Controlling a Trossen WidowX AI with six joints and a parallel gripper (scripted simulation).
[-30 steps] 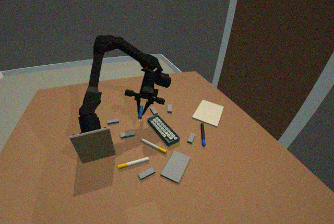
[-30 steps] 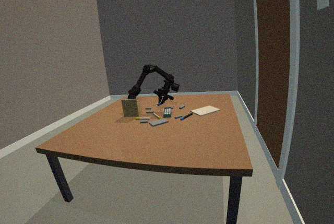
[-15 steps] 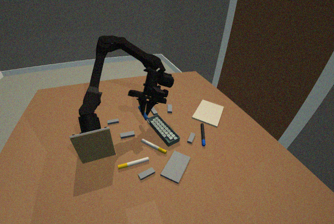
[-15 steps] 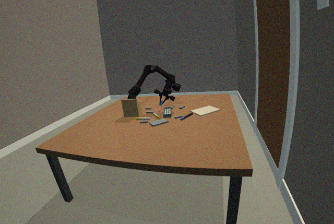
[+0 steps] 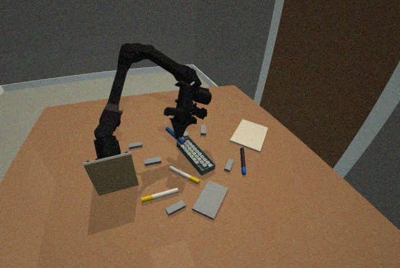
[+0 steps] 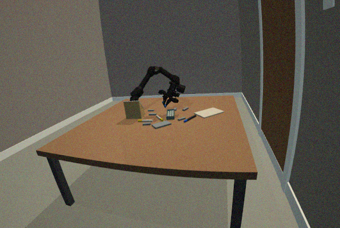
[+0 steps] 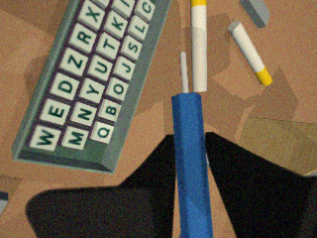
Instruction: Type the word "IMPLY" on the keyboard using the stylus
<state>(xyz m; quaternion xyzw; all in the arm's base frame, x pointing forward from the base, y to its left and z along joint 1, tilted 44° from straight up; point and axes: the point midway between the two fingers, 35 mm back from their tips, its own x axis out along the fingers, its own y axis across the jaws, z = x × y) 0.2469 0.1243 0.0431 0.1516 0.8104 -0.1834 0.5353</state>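
My gripper (image 5: 177,136) (image 6: 165,105) (image 7: 189,140) is shut on the blue stylus (image 5: 169,130) (image 6: 164,103) (image 7: 190,169). In the wrist view the stylus extends forward between the fingers, and its thin white tip (image 7: 184,71) is bare and touches no key. The dark green keyboard (image 5: 195,155) (image 6: 170,114) (image 7: 94,74) lies to the left in that view, with its W, M and Q end nearest the fingers. In the top view the gripper is at the keyboard's far end. The P key is not visible in the wrist view, and the tip's exact height is unclear.
Two white-and-yellow markers (image 5: 184,174) (image 5: 159,195) lie near the keyboard. A black-and-blue pen (image 5: 242,160), a grey slab (image 5: 210,198), a cream pad (image 5: 249,134) and several small grey blocks surround it. An upright panel (image 5: 111,174) stands before the arm's base.
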